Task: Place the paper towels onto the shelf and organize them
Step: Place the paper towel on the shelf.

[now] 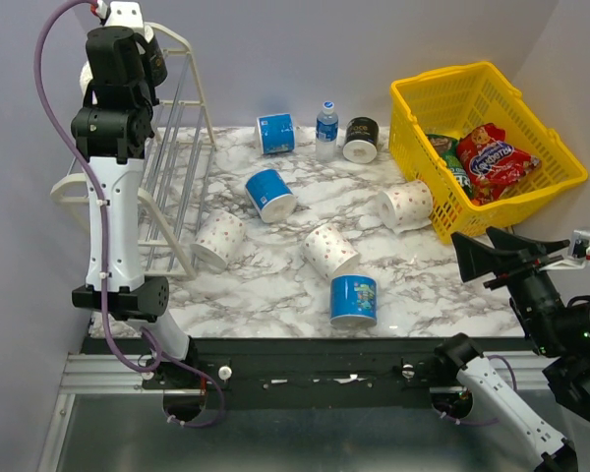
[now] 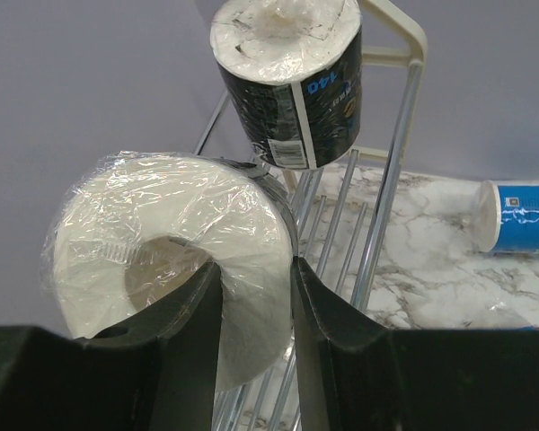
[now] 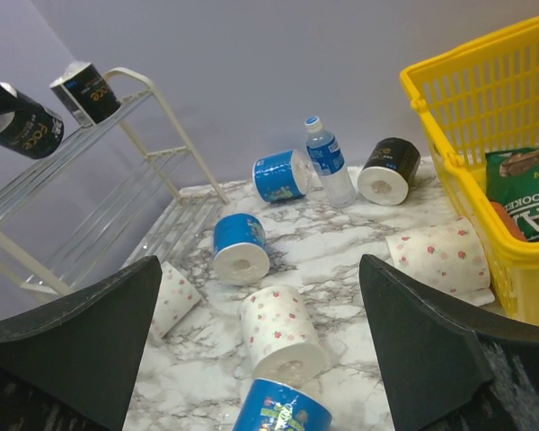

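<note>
My left gripper (image 2: 251,265) is raised at the top tier of the white shelf (image 1: 182,147) and is shut on a black paper towel roll (image 2: 162,224), one finger in its core and one outside its wall. A second black roll (image 2: 292,81) rests on the top tier just beyond it. Three blue rolls (image 1: 275,133) (image 1: 270,194) (image 1: 353,300), three dotted rolls (image 1: 219,239) (image 1: 330,250) (image 1: 405,206) and a black roll (image 1: 361,139) lie on the marble table. My right gripper (image 1: 492,256) is open and empty, above the table's front right.
A small water bottle (image 1: 325,131) stands between the far blue roll and the black roll. A yellow basket (image 1: 531,128) with snack packets stands at the back right. Grey walls close in the back and both sides.
</note>
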`<act>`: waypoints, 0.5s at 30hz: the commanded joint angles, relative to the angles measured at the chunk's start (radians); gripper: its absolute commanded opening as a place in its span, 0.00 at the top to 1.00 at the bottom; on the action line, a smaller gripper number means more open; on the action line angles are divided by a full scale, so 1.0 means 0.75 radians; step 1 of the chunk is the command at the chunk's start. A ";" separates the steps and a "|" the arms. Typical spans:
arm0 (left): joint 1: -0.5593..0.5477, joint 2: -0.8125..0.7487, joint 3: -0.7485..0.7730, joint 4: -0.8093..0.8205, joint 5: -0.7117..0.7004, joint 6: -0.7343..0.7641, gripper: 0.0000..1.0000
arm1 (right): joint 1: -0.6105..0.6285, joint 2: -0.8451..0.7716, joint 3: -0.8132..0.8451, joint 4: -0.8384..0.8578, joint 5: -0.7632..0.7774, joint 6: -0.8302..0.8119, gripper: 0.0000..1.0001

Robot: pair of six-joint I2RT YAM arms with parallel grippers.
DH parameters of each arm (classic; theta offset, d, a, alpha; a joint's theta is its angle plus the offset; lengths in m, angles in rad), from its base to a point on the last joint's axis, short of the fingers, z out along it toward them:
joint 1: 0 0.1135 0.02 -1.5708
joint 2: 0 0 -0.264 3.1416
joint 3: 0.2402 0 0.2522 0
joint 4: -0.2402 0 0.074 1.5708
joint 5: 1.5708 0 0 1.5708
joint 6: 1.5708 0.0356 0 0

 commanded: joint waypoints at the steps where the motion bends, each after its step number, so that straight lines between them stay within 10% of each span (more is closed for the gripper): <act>1: 0.015 0.018 0.064 0.055 0.055 -0.012 0.73 | 0.001 0.024 -0.014 0.045 0.010 -0.039 0.00; 15: 0.017 0.033 0.055 0.035 0.065 -0.025 0.71 | 0.001 0.038 -0.047 0.086 0.012 -0.053 0.00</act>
